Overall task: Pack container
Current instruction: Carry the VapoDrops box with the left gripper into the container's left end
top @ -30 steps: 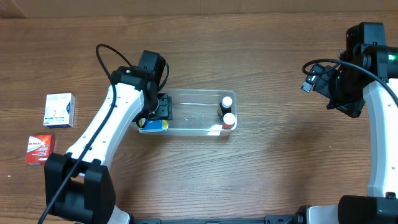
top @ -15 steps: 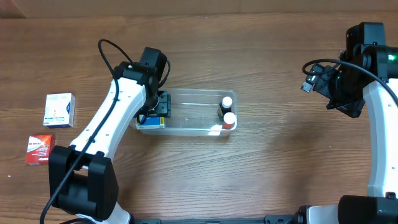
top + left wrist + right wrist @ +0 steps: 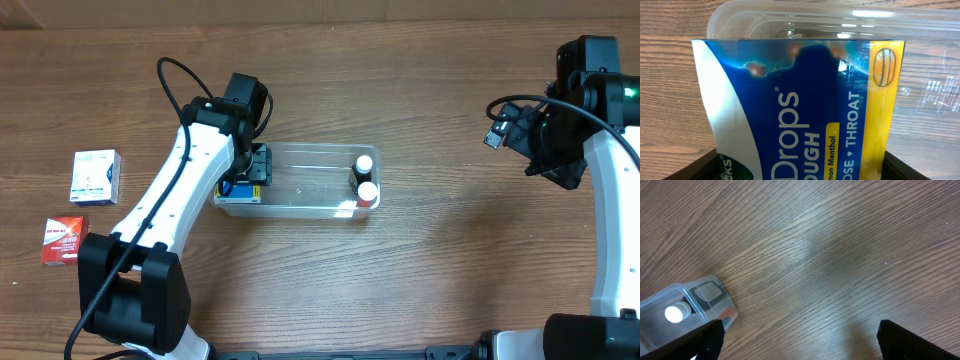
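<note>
The clear plastic container (image 3: 312,180) lies mid-table. Two small white-capped bottles (image 3: 364,177) stand at its right end. My left gripper (image 3: 256,170) is shut on a blue and yellow cough drops box (image 3: 800,110) and holds it at the container's left end; the box (image 3: 240,195) shows blue at that end. In the left wrist view the container's rim (image 3: 850,17) lies just beyond the box. My right gripper (image 3: 548,150) is open and empty, far right of the container, above bare wood; the container's corner (image 3: 687,307) shows at its lower left.
A white small box (image 3: 96,176) and a red small box (image 3: 63,240) lie on the table at the far left, apart from the container. The wooden table runs on all sides.
My left gripper has shifted slightly left with the cough drops box at the container's left end. The right arm has not moved.
</note>
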Robot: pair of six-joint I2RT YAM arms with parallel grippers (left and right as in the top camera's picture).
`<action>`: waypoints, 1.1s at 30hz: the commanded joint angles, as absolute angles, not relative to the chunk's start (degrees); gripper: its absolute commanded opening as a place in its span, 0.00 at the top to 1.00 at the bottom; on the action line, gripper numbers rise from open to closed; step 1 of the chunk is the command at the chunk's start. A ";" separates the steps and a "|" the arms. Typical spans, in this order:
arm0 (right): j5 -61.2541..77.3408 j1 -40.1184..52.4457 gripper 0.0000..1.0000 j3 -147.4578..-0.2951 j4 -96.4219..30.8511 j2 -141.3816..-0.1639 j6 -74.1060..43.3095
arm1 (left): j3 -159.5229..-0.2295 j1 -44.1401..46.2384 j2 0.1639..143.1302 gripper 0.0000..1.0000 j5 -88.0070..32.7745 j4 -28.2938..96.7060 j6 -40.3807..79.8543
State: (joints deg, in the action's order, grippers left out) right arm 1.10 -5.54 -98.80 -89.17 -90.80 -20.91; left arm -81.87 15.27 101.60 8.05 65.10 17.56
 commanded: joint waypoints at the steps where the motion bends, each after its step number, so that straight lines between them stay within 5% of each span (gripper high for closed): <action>1: 1.19 -5.58 0.00 -98.67 -89.01 -90.43 -20.51 | -83.42 14.52 102.37 0.32 10.09 65.17 16.69; 11: 1.19 -5.58 0.00 -98.67 -89.01 -90.43 -20.51 | -83.42 14.52 102.37 0.07 10.09 65.80 16.67; 33: 1.21 -5.58 0.00 -98.67 -88.99 -90.43 -20.51 | -83.55 14.74 102.32 0.14 9.98 66.19 16.27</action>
